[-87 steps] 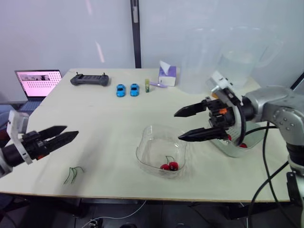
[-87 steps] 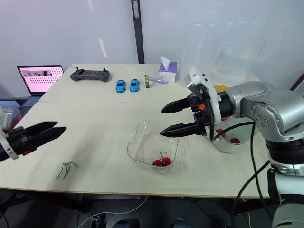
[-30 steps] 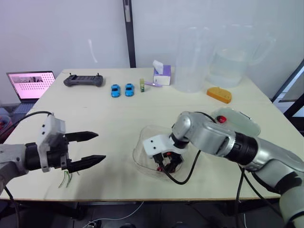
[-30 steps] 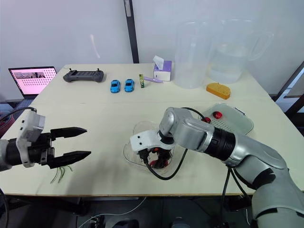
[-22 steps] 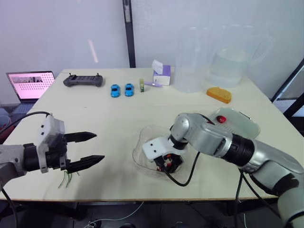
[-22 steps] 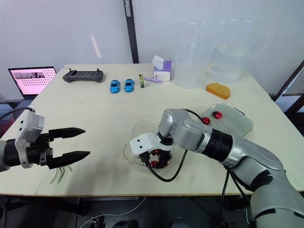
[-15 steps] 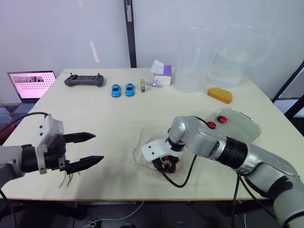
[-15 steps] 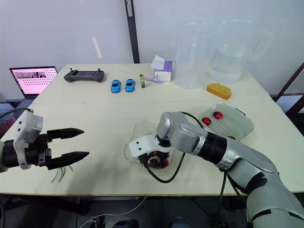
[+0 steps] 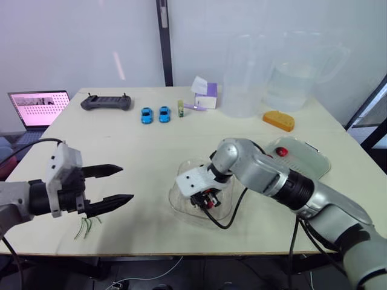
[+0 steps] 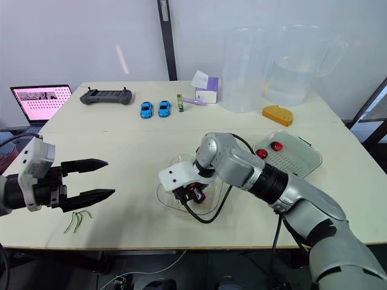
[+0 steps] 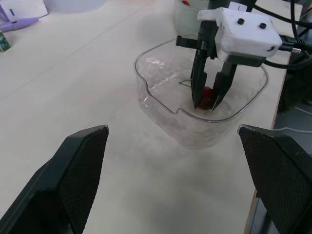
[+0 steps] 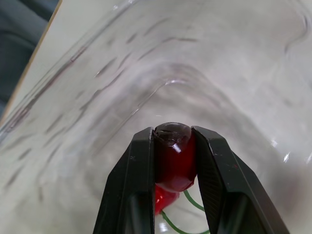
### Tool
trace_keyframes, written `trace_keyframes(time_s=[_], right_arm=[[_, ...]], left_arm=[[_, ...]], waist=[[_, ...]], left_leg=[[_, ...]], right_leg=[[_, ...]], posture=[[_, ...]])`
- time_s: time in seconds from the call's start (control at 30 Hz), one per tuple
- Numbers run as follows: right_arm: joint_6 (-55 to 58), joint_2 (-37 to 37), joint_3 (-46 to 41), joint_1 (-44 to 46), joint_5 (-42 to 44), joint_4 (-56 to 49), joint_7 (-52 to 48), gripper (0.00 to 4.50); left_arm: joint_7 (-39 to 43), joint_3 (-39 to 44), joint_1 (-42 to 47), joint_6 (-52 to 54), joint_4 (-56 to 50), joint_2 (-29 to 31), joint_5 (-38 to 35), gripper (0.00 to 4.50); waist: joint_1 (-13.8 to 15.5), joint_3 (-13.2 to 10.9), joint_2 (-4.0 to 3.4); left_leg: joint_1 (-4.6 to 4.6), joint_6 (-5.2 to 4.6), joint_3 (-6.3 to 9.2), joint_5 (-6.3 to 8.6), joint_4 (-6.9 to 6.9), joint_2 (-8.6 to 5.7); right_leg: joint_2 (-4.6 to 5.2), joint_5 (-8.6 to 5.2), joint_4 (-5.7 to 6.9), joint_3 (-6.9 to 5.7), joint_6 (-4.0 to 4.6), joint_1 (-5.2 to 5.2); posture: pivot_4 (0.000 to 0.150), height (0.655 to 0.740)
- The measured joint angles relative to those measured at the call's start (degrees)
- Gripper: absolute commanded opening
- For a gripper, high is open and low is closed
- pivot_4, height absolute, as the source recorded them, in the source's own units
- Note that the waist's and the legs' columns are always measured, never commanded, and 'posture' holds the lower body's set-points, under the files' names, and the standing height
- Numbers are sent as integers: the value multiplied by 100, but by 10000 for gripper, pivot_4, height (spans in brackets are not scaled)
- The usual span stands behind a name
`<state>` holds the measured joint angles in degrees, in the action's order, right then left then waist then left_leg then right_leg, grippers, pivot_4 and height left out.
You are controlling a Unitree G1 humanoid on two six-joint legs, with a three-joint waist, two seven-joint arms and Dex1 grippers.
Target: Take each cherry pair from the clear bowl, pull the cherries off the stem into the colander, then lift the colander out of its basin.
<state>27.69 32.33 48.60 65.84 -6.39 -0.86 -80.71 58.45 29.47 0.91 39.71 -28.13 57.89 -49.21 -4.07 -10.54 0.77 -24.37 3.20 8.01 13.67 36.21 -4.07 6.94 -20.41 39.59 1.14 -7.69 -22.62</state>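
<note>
The clear bowl [image 11: 158,97] is sitting near the front of the worktop [image 9: 139,145], between the two arms, probably so either one can reach in. The right pincer [image 12: 174,142] is reaching down into it and clamping one cherry of the cherry pair [image 12: 175,158]. The gap is narrow, with the fruit filling it and both fingers [image 12: 139,185] pressing its sides. The second cherry and the green stem are hanging just under the held one, low in the bowl.

The left pincer [image 9: 127,182] is hovering wide open and empty, well apart from the bowl and pointing toward it, likely waiting to take the stem for the pull. Loose stems [image 9: 84,225] are lying on the worktop just below it.

The colander [image 10: 299,157] is sitting in its basin [image 9: 320,166] to the right of the bowl with red cherries inside, so the drop looks short.
</note>
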Motion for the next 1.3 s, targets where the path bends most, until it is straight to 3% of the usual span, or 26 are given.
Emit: trace_keyframes(time_s=[0.07,0.1,0.13,0.3,0.5,0.7,0.87,1.23,1.3], right_arm=[[-319,-56,-3,-2,-120,166,49,11472],[-426,-104,-18,-3,-176,261,71,17518],[-500,-153,-41,-9,-228,328,84,19899],[-692,-188,-215,-13,-364,477,43,43823],[291,41,-732,-13,-229,-265,-311,43823],[3413,79,-859,-14,-124,-770,-76,43823],[4860,37,-635,-261,105,-1138,552,43823],[5761,-342,-679,-495,761,-1017,2087,43823],[5798,-411,-681,-541,885,-999,2266,37908]], left_arm=[[-9,-57,0,4,-3,-2,-2,45000],[-18,-71,-4,14,-6,-7,-4,45000],[-29,-74,-10,23,-12,-10,-7,45000],[-111,-75,-65,95,-79,-55,-25,45000],[-43,-93,-109,127,-155,-55,-101,45000],[49,-218,46,122,-99,-54,-126,45000],[184,-390,153,108,13,-46,-102,45000],[283,-451,344,140,126,66,-81,45000],[291,-451,344,144,127,66,-82,45000]], waist=[[0,0,0],[-1,0,0],[-2,0,0],[1,0,0],[8,0,1],[11,0,0],[1,0,0],[4,1,2],[4,1,2]], left_leg=[[0,0,0,0,0,0],[0,1,0,0,1,0],[0,1,0,-1,0,0],[0,2,1,-1,1,0],[1,2,3,-1,1,0],[1,2,3,-1,0,-1],[1,2,2,-1,-1,0],[1,2,0,-1,0,-2],[1,2,1,-1,-1,-2]], right_leg=[[0,0,0,0,0,0],[0,0,0,0,0,0],[0,0,1,0,0,0],[0,0,2,0,0,0],[0,0,2,-1,0,3],[0,0,3,1,1,2],[0,0,6,3,1,-2],[4,1,9,4,1,-3],[3,0,11,4,1,-4]], posture=[[1500,7400],[1500,7400],[1500,7400],[1500,7400],[1500,7400],[1500,7400],[1500,7400],[1500,7400],[1500,7400]])
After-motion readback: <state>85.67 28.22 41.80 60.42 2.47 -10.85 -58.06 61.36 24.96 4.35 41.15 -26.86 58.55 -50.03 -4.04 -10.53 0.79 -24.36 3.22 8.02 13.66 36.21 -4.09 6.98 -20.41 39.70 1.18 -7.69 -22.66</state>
